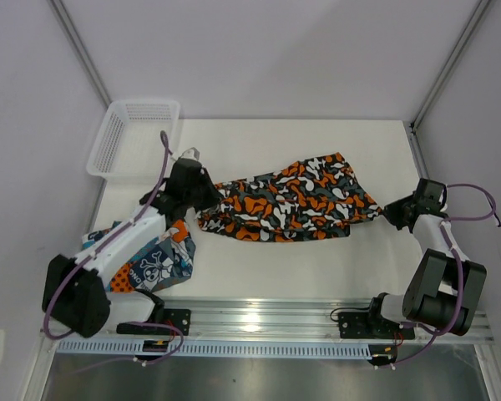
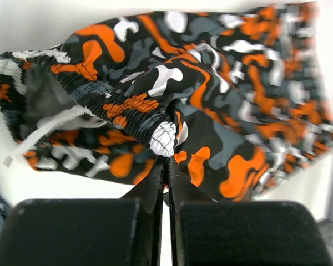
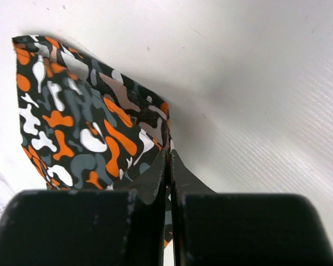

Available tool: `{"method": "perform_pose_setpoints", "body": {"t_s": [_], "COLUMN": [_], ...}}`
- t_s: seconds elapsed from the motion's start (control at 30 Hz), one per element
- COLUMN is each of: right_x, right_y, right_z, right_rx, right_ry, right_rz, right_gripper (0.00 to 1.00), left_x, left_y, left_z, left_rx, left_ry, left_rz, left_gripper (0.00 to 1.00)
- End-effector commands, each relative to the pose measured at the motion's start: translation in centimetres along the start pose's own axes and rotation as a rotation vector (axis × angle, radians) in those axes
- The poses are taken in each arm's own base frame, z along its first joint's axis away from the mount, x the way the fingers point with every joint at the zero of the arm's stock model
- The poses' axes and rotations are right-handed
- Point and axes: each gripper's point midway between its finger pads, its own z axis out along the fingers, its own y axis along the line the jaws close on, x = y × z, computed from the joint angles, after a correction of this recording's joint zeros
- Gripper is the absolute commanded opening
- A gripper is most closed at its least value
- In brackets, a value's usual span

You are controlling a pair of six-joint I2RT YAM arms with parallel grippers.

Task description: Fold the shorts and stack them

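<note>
Starting at the near edge: the metal rail carries both arm bases. Just beyond it on the left, the skull-print shorts lie bunched on the desk, partly hidden under the left arm, with teal, orange and a white skull showing.

Moving up to mid-desk, here's the action. The camouflage shorts are stretched sideways across the middle of the desk, one arm at each end. The left end effector is pinched tight on the left end, and its wrist view confirms it: the jaws are pressed together on a fold of cloth by the gathered elastic waistband, with the white drawstring trailing off to the left. The right end effector is closed just as narrowly on the right end, its jaws nipping the edge of the fabric. Whether the cloth hangs clear of the desk between them, I cannot tell; it sags a little along its near edge.

Farthest out, at the back left corner, sits the white mesh basket, well apart from both pairs of shorts.
</note>
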Motion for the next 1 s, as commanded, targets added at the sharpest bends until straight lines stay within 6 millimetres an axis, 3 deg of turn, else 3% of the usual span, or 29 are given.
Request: {"method": "perform_pose_setpoints", "body": {"t_s": [0.0, 0.03, 0.07, 0.13, 0.17, 0.2, 0.3, 0.4, 0.5, 0.6, 0.67, 0.7, 0.77, 0.8, 0.83, 0.9, 0.97], "right_x": [-1.5, -1.3, -1.1, -1.3, -1.3, -1.7, -2.1, -3.0, -3.7, -3.8, -3.7, -3.6, -3.6, -3.5, -3.5, -3.5, -3.5], "right_y": [1.3, 1.3, 1.2, 1.8, 2.0, 2.3, 2.5, 3.3, 4.7, 5.2, 5.2, 5.2, 5.4, 5.5, 5.6, 5.7, 6.1], "right_z": [-0.2, -0.1, 0.3, 0.6, 0.8, 1.1, 2.2, 3.4, 4.2, 5.4, 5.9, 6.0, 6.1, 6.2, 6.1, 6.0, 5.8], "right_rx": [-0.004, -0.001, 0.005, 0.002, 0.002, 0.008, 0.029, 0.043, 0.032, 0.033, 0.034, 0.036, 0.027, 0.025, 0.022, 0.016, 0.005], "right_ry": [-0.042, -0.036, -0.024, -0.025, -0.021, -0.025, -0.020, -0.023, -0.019, -0.003, -0.005, -0.007, -0.008, -0.006, -0.007, -0.011, -0.021], "right_rz": [-0.044, -0.043, -0.043, -0.036, -0.039, -0.034, -0.012, 0.006, 0.021, 0.024, 0.019, 0.025, 0.026, 0.024, 0.024, 0.020, 0.005], "right_gripper": [0.00, 0.00, 0.00, 0.00, 0.00, 0.00, 0.00, 0.00, 0.00, 0.00, 0.00, 0.00, 0.00, 0.00, 0.00, 0.00, 0.00], "left_x": [0.8, 1.1, -0.4, 0.3, -0.9, -0.5, -2.1, -5.2, -5.9, -5.9, -4.4, -5.4, -3.4, -4.2, -1.4, -1.6, 0.7], "left_y": [4.2, 4.2, 3.4, 3.7, 2.7, 3.5, 3.1, 2.2, 2.6, 2.5, 2.8, 1.5, 1.7, 0.3, 1.6, 0.0, 0.1], "left_z": [2.0, 2.7, 3.4, 5.4, 6.0, 7.2, 8.9, 9.8, 10.7, 10.5, 9.1, 8.6, 6.5, 5.7, 5.4, 3.3, 2.6], "left_rx": [-0.206, -0.207, -0.193, -0.186, -0.158, -0.173, -0.117, -0.055, -0.025, 0.014, 0.040, 0.107, 0.161, 0.242, 0.243, 0.316, 0.329], "left_ry": [0.151, 0.179, 0.162, 0.230, 0.214, 0.247, 0.260, 0.226, 0.242, 0.221, 0.208, 0.148, 0.126, 0.076, 0.104, 0.045, 0.050], "left_rz": [0.097, 0.102, 0.114, 0.112, 0.112, 0.103, 0.070, 0.035, 0.003, -0.003, -0.022, -0.011, -0.042, -0.026, -0.047, -0.016, 0.009], "left_gripper": [0.00, 0.00, 0.01, 0.07, 0.09, 0.16, 0.29, 0.47, 0.67, 0.81, 0.85, 0.90, 0.93, 0.94, 0.94, 0.94, 0.94]}}
